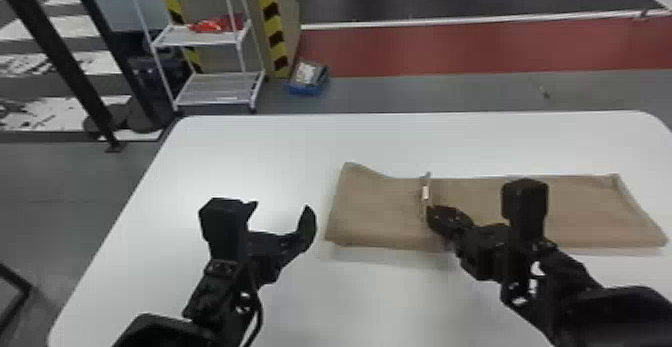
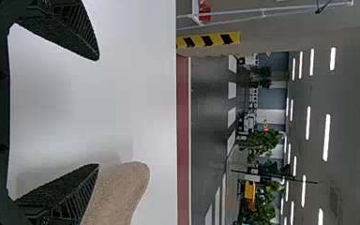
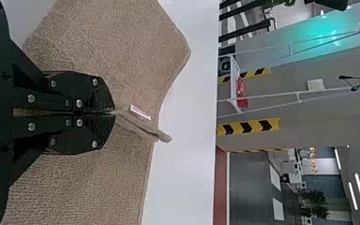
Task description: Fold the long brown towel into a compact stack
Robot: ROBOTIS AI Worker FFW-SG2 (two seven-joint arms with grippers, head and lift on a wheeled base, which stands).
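Observation:
The brown towel (image 1: 475, 191) lies as a long strip across the table's right half, one layer's edge with a white tag raised partway along it. My right gripper (image 1: 430, 213) holds that edge; in the right wrist view the right gripper (image 3: 112, 112) is shut on the towel (image 3: 122, 42), the tagged edge sticking out past its tips. Left of the towel's left end, above bare table, my left gripper (image 1: 280, 208) is open and empty. In the left wrist view the left gripper (image 2: 98, 112) has its fingers wide apart, with a towel corner (image 2: 122, 187) beside one finger.
The white table (image 1: 250, 146) extends beyond the towel on the left and at the front. Past its far edge stand a white wire shelf (image 1: 215, 86) and a blue box (image 1: 307, 78) on the floor.

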